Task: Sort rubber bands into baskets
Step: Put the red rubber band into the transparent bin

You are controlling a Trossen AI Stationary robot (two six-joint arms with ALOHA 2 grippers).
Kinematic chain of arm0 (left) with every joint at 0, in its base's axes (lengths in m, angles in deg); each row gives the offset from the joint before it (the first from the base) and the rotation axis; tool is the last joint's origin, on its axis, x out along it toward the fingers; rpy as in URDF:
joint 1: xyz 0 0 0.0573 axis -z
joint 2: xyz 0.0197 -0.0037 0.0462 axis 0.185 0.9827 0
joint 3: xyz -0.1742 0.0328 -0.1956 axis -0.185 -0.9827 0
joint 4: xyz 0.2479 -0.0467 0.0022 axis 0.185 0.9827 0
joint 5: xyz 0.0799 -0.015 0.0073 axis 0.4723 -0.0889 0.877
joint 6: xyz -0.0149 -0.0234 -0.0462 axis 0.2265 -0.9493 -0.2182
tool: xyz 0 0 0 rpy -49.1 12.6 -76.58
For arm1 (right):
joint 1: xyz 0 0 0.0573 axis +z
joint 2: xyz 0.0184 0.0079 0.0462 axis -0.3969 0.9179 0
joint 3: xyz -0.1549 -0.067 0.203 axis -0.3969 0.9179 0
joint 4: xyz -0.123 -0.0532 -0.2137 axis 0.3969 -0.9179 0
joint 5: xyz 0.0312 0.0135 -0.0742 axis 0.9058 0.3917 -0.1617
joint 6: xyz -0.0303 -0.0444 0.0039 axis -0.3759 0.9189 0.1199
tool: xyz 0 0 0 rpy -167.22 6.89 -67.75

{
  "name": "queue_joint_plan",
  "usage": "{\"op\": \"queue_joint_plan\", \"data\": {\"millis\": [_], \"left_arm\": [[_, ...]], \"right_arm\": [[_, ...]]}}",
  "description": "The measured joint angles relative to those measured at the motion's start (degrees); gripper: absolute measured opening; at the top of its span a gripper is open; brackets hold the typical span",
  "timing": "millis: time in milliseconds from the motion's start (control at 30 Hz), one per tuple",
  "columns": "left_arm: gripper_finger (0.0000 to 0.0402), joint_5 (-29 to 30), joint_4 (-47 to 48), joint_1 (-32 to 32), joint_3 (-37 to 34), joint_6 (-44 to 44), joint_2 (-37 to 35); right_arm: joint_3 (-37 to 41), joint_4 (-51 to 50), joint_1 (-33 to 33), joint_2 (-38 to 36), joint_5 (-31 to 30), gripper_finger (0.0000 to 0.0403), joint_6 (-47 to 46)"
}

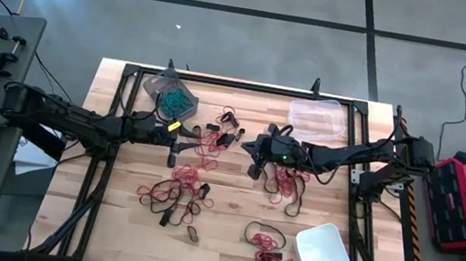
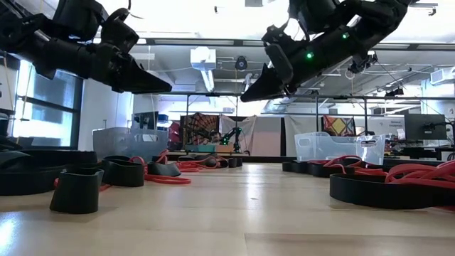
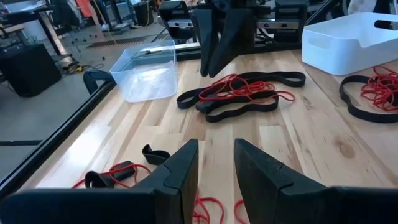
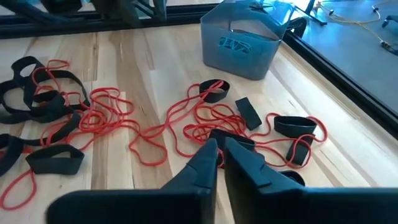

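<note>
Teal-blue rubber bands (image 1: 174, 100) binned in grey-tinted tub (image 1: 159, 81); red/black loops (image 1: 175, 194) remain; left gripper (image 3: 214, 163) parted, right gripper (image 4: 219, 154) near-closed, both empty.

- Baskets: three. Grey-tinted basket (image 1: 170, 92), clear basket (image 1: 315, 120), whitish basket (image 1: 326, 260).
- Rubber bands (image 1: 207, 141): red and black, tangled on the table, too many to count; teal ones lie in the grey-tinted basket.
- Arms: two.
</note>
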Motion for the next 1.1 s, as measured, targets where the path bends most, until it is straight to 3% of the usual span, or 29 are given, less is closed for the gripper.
{"op": "queue_joint_plan", "data": {"millis": [233, 367, 867, 1100], "left_arm": [[0.0094, 0.6, 0.5, 0.0, 0.0, 0.0, 0.0], [0.0094, 0.7, 0.5, 0.0, 0.0, 0.0, 0.0], [0.0094, 1.7, -3.2, 0.0, 0.1, 0.5, 0.0], [0.0094, 0.8, -3.6, 0.0, 0.1, -2.3, 0.0]], "right_arm": [[0.0, 0.0, -0.1, 0.0, -0.1, 0.0104, -0.9], [0.0, -1.1, 0.3, 0.0, 0.7, 0.0127, -1.9], [-0.1, 0.4, 0.6, 0.0, 0.7, 0.0134, -3.6], [-6.5, -12.2, 1.9, -0.1, -3.4, 0.0134, -3.5]]}}
